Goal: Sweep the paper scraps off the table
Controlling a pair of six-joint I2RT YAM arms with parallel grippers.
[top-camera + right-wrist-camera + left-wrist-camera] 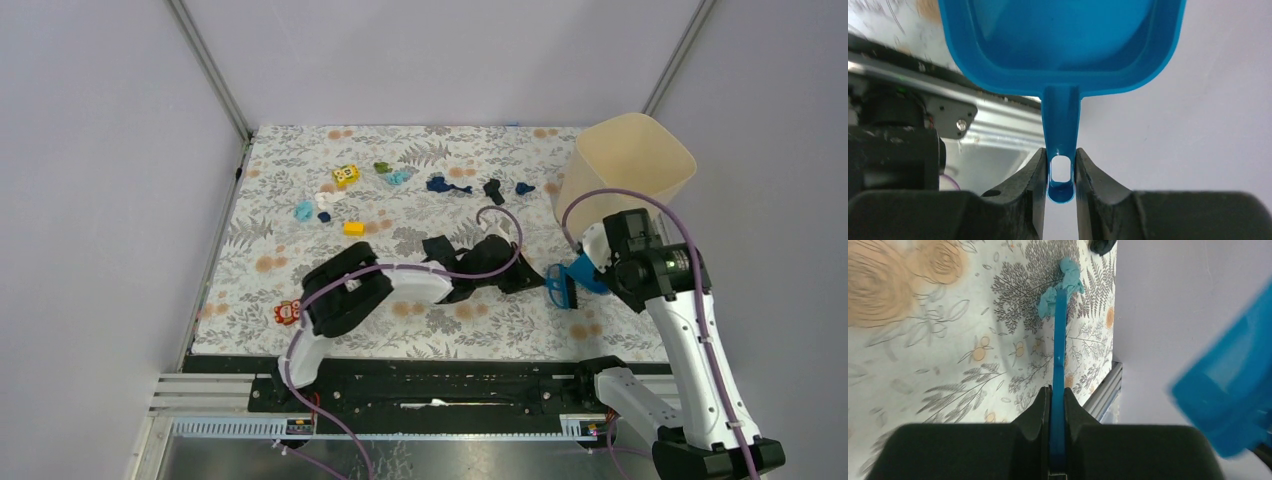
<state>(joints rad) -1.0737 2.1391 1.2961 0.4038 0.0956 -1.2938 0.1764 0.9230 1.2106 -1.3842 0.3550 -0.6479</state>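
Note:
Paper scraps lie across the far half of the table: green, light blue, navy, black and more at the left. My left gripper is shut on the thin blue handle of a brush. A light blue scrap sits at the handle's far end. My right gripper is shut on the handle of a blue dustpan, held just right of the brush near the table's right edge.
A cream bin stands at the back right, close behind my right arm. A yellow cube with markings, a small yellow block and a red robot toy lie on the left half. A metal rail borders the cloth.

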